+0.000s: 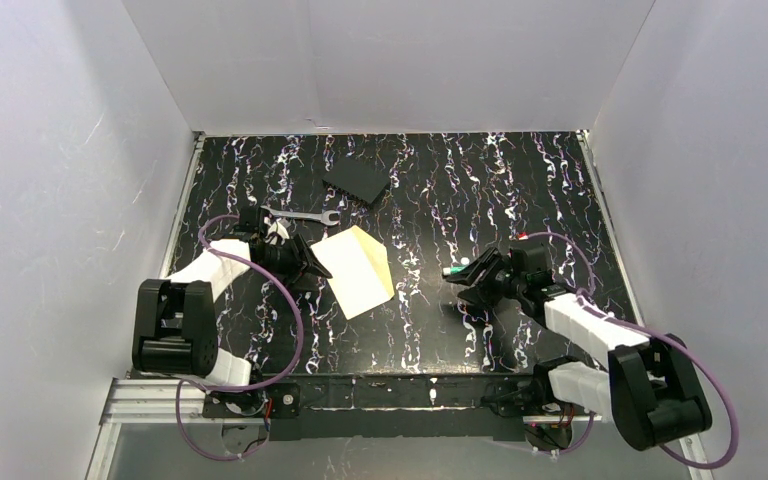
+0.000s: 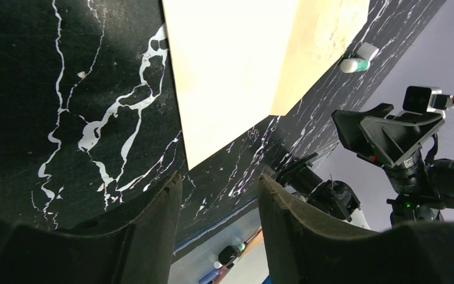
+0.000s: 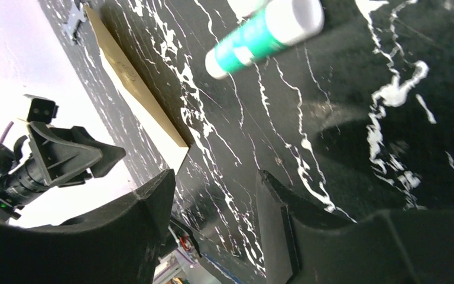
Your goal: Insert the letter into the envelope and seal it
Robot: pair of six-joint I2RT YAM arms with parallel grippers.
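1. Top external view is showing the envelope (image 1: 352, 278) lying flat on the table (image 1: 560, 190), just beside the left gripper (image 1: 317, 262).
2. A tan strip (image 1: 376, 256) is running along its right edge; can't tell if that's letter or flap.
3. Left gripper's fingers are sitting spread, pinching nothing.
4. Right gripper (image 1: 460, 287) is gaping too, empty, with a green glue stick (image 1: 457, 270) lying by its tips.

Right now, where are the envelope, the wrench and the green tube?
envelope (image 1: 350, 278), top view, its cream face.
wrench (image 1: 300, 216), top view, its shaft.
green tube (image 3: 249, 41), right wrist view, its green barrel.
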